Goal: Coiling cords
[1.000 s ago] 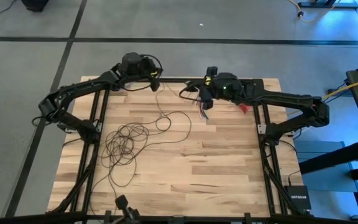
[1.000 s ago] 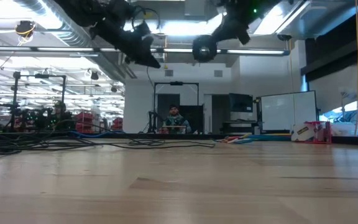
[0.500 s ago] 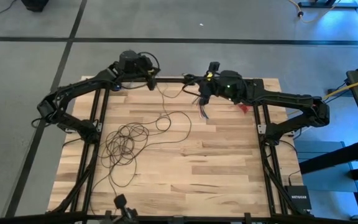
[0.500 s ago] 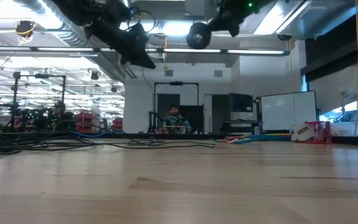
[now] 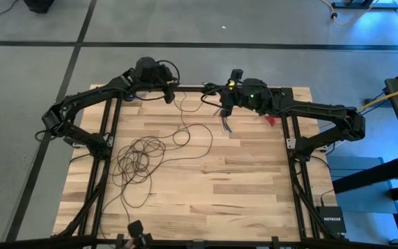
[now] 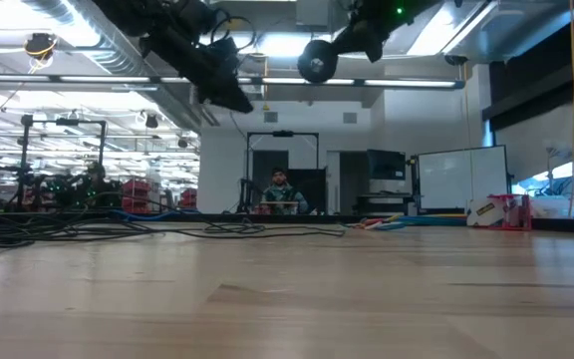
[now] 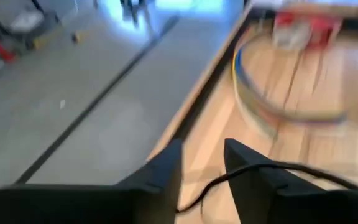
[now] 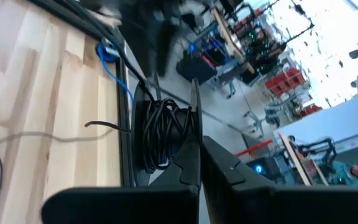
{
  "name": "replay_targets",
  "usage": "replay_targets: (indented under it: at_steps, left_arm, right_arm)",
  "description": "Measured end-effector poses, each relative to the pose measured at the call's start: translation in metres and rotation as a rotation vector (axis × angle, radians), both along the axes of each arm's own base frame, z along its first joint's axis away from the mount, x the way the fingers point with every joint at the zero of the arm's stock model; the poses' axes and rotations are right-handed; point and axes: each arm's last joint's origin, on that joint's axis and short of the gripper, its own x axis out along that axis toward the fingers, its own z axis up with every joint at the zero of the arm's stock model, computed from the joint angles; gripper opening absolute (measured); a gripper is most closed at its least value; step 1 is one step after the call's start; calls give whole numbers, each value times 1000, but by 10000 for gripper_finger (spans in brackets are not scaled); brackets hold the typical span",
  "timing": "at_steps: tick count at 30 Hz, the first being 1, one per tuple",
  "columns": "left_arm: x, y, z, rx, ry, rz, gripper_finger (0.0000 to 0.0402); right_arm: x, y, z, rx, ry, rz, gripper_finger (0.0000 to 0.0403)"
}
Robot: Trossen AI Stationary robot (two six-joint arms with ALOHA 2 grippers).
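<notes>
The long, thin, dark brown-black cord [image 5: 144, 158] lies mostly as a loose tangle of loops on the left half of the pale wooden desk [image 5: 254, 180], with one strand running up toward the desk's far edge, where both arms hover high. In the left wrist view the left gripper [image 7: 202, 163] has its fingers parted, and the strand crosses the gap between them without being pinched. The right gripper [image 8: 196, 134] is closed, fingers pressed together; a bunch of dark cord shows just beyond its tips, but whether it is clamped cannot be told. The step looks like a release or re-grip mid-coil. Next, the left gripper likely needs to close on the strand lower down and bring another loop up.
</notes>
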Motion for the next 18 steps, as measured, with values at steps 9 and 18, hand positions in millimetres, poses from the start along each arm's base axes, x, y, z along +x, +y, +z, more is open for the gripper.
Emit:
replay_targets:
  at_steps: [9, 18]
  left_arm:
    - [-15, -15, 46, 40, 208, 47, 156]
    - [-4, -26, 61, 150, 98, -26, 145]
  right_arm:
    - [-8, -14, -9, 82, 65, 8, 3]
    - [-9, -12, -14, 142, 100, 70, 3]
